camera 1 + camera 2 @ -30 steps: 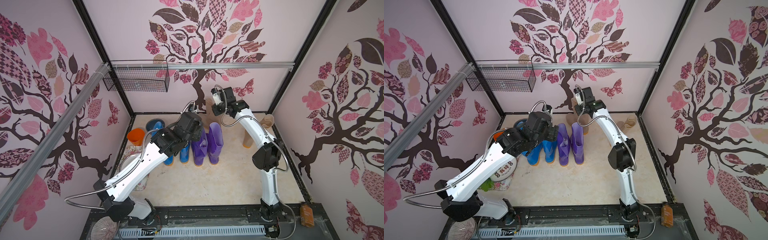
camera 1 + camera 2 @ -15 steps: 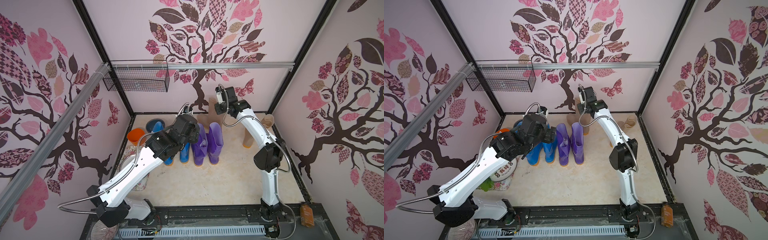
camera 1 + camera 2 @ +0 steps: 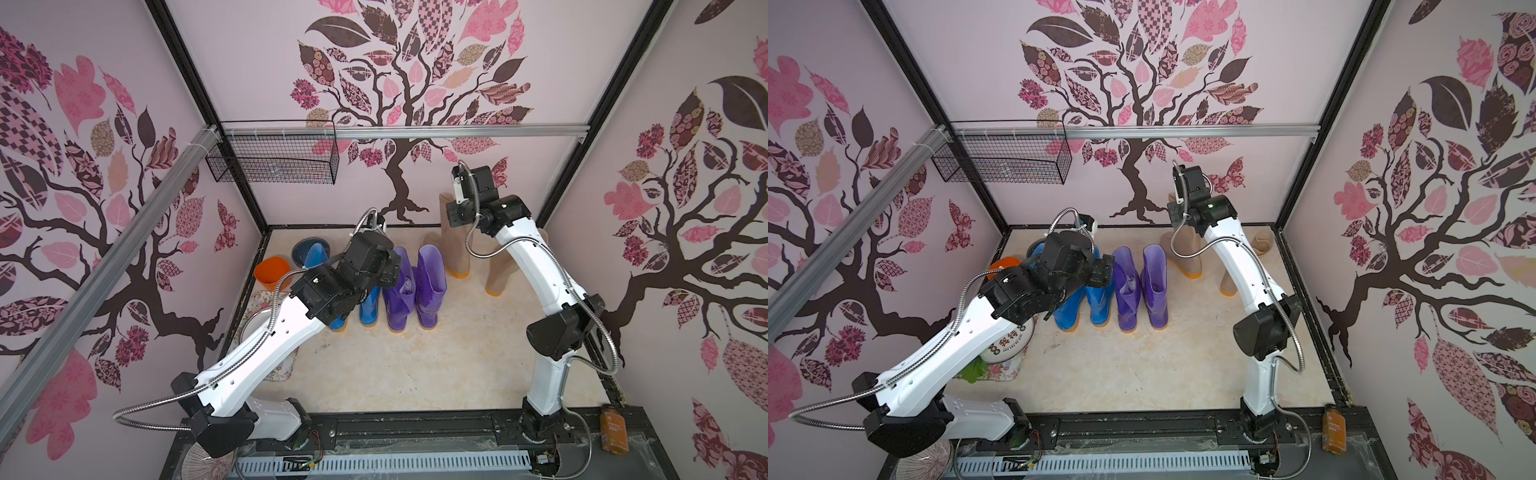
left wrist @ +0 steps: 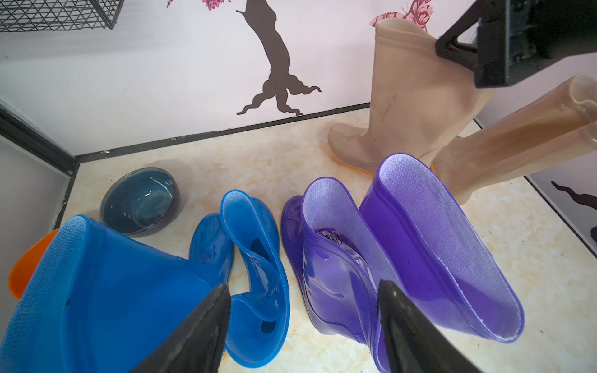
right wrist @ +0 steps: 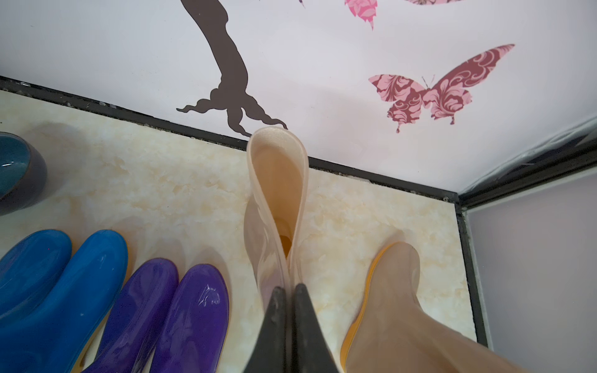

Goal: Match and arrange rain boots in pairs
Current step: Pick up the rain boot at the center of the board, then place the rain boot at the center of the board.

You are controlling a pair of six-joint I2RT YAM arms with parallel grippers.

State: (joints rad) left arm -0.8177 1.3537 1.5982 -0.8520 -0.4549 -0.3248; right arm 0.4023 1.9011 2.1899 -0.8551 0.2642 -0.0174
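Bearings are taken from the top views, with the back wall at 12 o'clock and the robot base at 6.

Floor (image 3: pixel 395 374): four boots stand upright in one row between centre and 11 o'clock, toes toward 12. Reading from 9 to 3, the two blue boots (image 3: pixel 1100 305) come first, then the two purple boots (image 3: pixel 1154 291). Each pair stands side by side, and the two pairs are just beside each other. Orange soles show at the heels.

Left gripper (image 4: pixel 303 290): it hangs above the row, over the gap between the inner blue boot and the inner purple boot. The jaws stand well apart, and its fingers (image 4: pixel 213 316) grip nothing.

Right gripper (image 5: pixel 289 300): near 1 o'clock, clamped on the top rim of a beige boot (image 5: pixel 277 181), whose shaft is squeezed narrow at that point. The boot stands on the 3 o'clock side of the purple pair, a little nearer the back wall. Whether its sole bears on the floor cannot be told.

Second beige boot (image 4: pixel 517 135): at 2 o'clock, apart from the first and partly behind the right arm in both top views. Its shaft leans toward the 3 o'clock wall.

Other items: a grey-blue bowl (image 4: pixel 139 200) lies toward 12 of the blue boots, and an orange cup (image 3: pixel 270 272) sits at their 10 o'clock side
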